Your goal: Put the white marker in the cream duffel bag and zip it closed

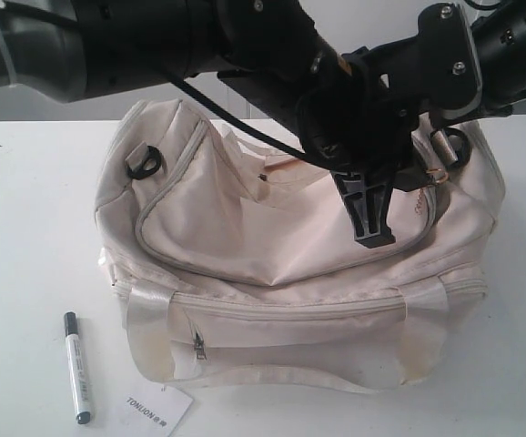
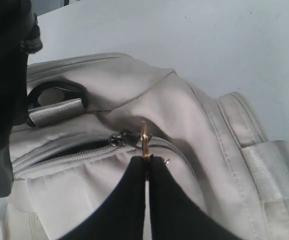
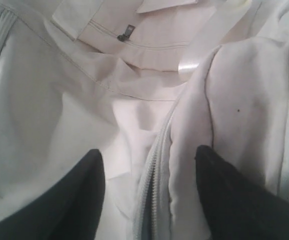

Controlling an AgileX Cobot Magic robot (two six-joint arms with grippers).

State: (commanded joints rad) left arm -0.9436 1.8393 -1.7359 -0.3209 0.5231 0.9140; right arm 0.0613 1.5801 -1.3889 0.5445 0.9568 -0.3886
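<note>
The white marker [image 1: 77, 367] lies on the table in front of the bag's left corner, far from both grippers. The cream duffel bag [image 1: 245, 228] sits mid-table with its top zipper open and the flap sagging. My left gripper [image 2: 145, 157] reaches across to the bag's right end. It is shut on the gold zipper pull [image 2: 144, 139], beside the slider and a black D-ring [image 2: 54, 92]. My right gripper [image 3: 149, 155] is open and straddles the open zipper edge [image 3: 152, 185]; in the exterior view its black fingers [image 1: 369, 214] point down at the bag's top.
A white paper tag [image 1: 158, 410] with print lies by the bag's front, right of the marker. Both arms cross above the bag's right half. A second D-ring [image 1: 145, 164] sits at the bag's left end. Webbing handles [image 1: 272, 378] hang down the front.
</note>
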